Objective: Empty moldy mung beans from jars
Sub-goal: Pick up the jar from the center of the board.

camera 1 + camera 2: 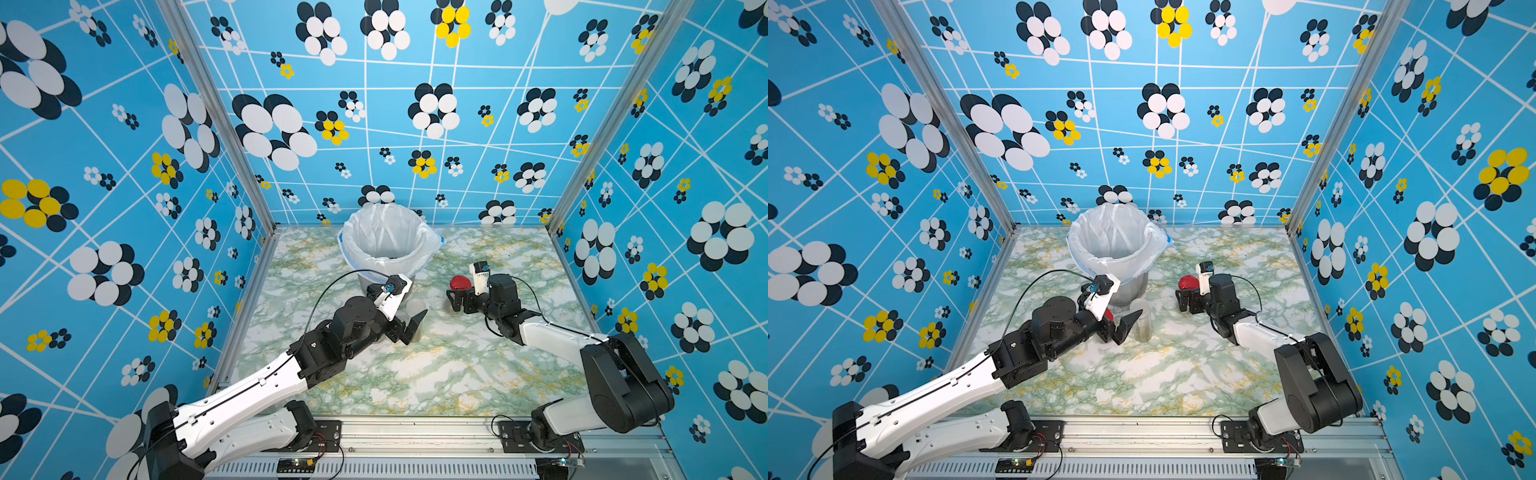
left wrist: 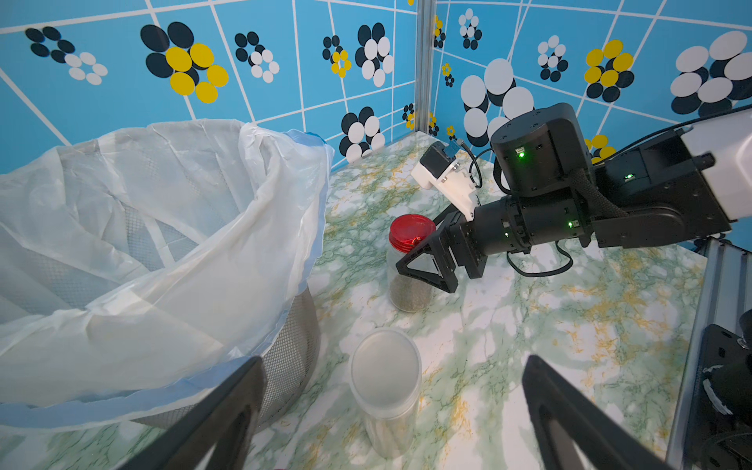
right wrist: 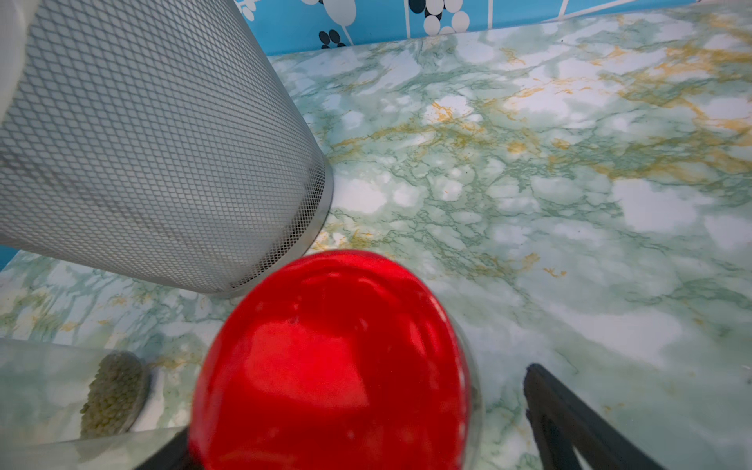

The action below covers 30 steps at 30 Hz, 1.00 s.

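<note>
A tall clear jar (image 1: 1140, 318) (image 2: 385, 366) stands in front of the bucket, with moldy mung beans (image 1: 1143, 331) as a thin layer at its bottom. My left gripper (image 1: 405, 330) (image 2: 396, 419) is open, its fingers wide on either side of this jar and apart from it. A short jar with a red lid (image 1: 460, 284) (image 2: 411, 232) holds beans (image 2: 409, 293) low down. My right gripper (image 1: 457, 300) (image 3: 354, 411) is open and straddles it just below the lid (image 3: 333, 358), with a gap showing at one finger (image 3: 569, 419). A sliver of another red lid (image 1: 1108, 314) peeks from behind my left wrist.
A grey mesh bucket (image 1: 365, 282) (image 3: 162, 142) lined with a white bag (image 1: 388, 237) (image 2: 162, 228) stands at the back middle, close to both jars. The marbled table (image 1: 415, 374) is walled by blue patterned panels, with an aluminium rail along its front.
</note>
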Each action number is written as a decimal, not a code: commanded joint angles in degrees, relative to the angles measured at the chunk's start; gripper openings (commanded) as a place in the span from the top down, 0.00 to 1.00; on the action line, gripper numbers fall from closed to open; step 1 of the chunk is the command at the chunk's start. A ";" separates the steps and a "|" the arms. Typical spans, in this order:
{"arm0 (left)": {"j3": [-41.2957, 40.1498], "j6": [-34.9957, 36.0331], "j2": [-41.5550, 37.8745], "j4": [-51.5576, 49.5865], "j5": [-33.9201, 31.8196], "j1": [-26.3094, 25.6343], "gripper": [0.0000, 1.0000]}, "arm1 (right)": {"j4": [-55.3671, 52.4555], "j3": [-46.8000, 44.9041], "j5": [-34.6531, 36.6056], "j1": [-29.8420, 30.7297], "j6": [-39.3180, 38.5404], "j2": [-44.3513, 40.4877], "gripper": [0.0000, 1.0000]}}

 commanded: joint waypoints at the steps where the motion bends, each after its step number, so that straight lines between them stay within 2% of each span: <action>1: -1.01 0.30 -0.37 1.23 0.02 -0.37 0.01 | 1.93 1.85 1.34 0.62 -0.94 2.22 0.01; 13: -2.74 -0.06 -1.75 0.64 -1.24 0.09 0.01 | 2.83 4.93 2.13 2.12 -2.89 7.25 0.01; 18: -3.54 -0.85 -2.39 0.72 -1.14 0.62 0.01 | 2.76 6.05 1.05 2.17 -2.76 8.32 0.23; 20: -3.83 -1.03 -2.79 0.87 -1.27 0.90 0.01 | 2.45 6.12 0.46 2.15 -2.68 8.08 0.29; 26: -4.02 -1.68 -2.61 1.26 -0.17 1.96 0.01 | -0.66 6.24 1.24 2.29 -2.92 3.99 0.32; 30: -2.91 -1.38 -0.84 1.44 2.29 2.30 0.01 | -6.84 7.52 1.64 2.38 -3.50 -0.96 0.34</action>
